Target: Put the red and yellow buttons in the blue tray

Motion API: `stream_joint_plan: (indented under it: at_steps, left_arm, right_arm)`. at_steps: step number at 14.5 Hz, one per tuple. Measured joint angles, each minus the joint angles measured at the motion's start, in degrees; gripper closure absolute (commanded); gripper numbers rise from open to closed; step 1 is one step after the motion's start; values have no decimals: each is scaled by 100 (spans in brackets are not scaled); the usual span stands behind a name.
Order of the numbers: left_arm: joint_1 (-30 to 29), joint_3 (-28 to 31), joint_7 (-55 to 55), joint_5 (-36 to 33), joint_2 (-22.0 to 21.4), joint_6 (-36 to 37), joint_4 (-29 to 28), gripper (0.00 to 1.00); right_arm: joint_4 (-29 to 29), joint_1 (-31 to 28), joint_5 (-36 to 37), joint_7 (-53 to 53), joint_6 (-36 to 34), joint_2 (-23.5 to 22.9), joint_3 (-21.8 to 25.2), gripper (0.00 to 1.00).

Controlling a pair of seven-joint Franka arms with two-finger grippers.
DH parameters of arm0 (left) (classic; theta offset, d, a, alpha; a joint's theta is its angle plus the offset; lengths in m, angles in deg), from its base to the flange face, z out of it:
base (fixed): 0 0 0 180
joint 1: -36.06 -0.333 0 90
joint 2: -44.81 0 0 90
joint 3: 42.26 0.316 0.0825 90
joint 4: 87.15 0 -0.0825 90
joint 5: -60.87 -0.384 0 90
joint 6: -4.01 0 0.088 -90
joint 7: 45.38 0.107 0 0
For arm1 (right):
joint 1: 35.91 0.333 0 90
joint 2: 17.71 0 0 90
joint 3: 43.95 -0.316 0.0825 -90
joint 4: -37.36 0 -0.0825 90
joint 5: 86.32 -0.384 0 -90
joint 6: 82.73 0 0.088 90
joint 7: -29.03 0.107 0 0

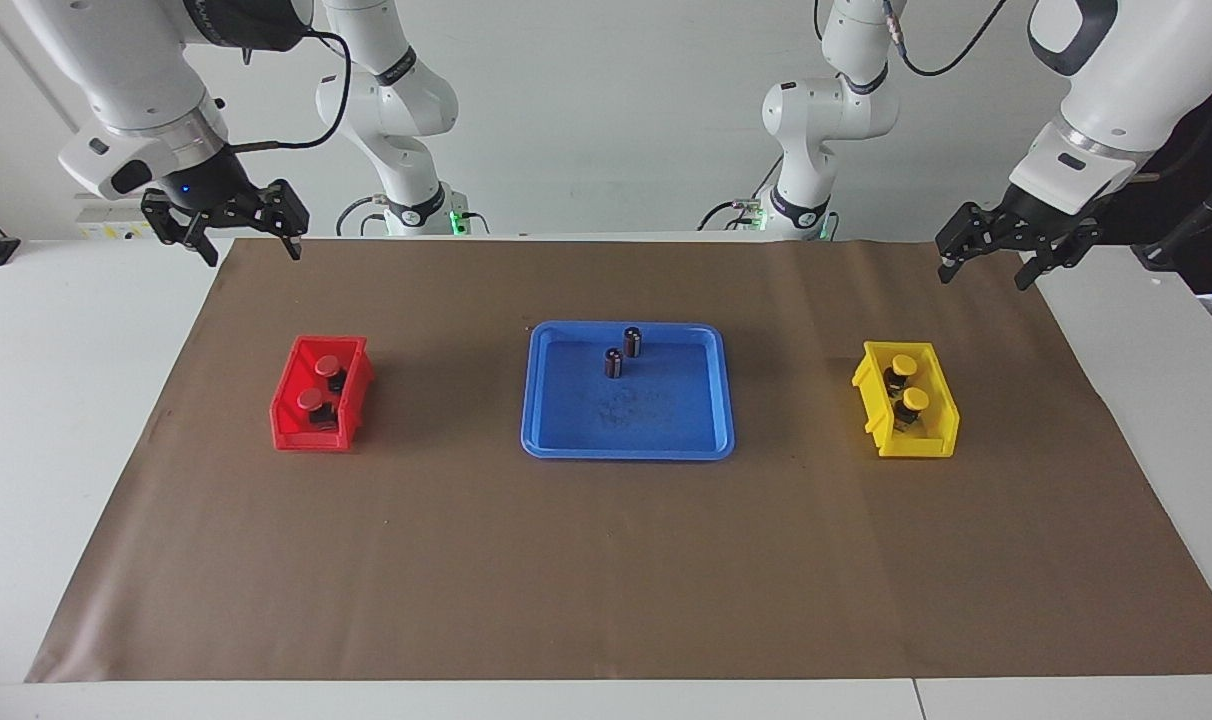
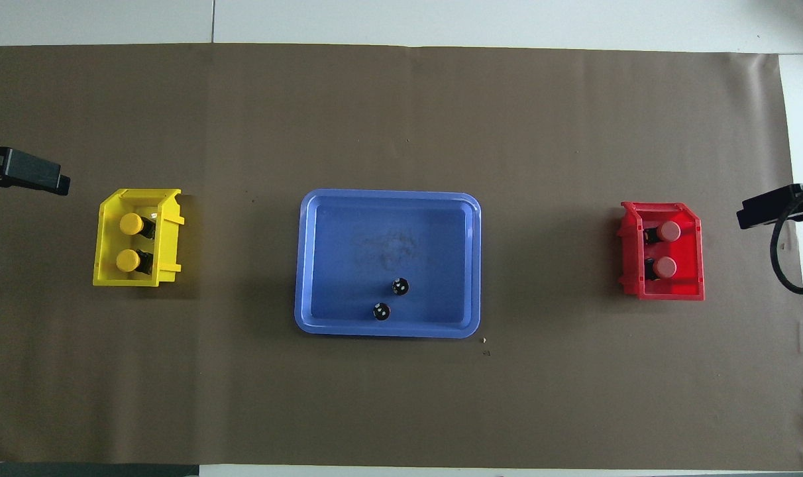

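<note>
The blue tray (image 1: 626, 450) (image 2: 388, 218) lies in the middle of the brown mat. Two red buttons (image 1: 328, 364) (image 1: 311, 400) sit in the small red bin (image 1: 291, 432) toward the right arm's end; they also show in the overhead view (image 2: 670, 230) (image 2: 665, 267). Two yellow buttons (image 1: 903, 364) (image 1: 915, 399) (image 2: 131, 224) (image 2: 128, 260) sit in the small yellow bin (image 1: 916, 445) toward the left arm's end. My right gripper (image 1: 249, 250) is open and empty, raised over the mat's edge by the red bin. My left gripper (image 1: 984, 275) is open and empty, raised over the mat's edge by the yellow bin.
Two dark cylinders without coloured caps (image 1: 632, 341) (image 1: 613, 363) stand upright in the tray, in the part nearer to the robots; they also show in the overhead view (image 2: 400, 287) (image 2: 381, 311). The brown mat (image 1: 606, 580) covers most of the white table.
</note>
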Motion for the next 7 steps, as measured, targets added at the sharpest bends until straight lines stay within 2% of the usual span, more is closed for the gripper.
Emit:
stream_joint_plan:
  at_steps: [7]
  left_arm:
    - [-8,13,1,0,-28,31,-82,0]
  right_arm:
    - [-8,2,0,0,-10,0,0,0]
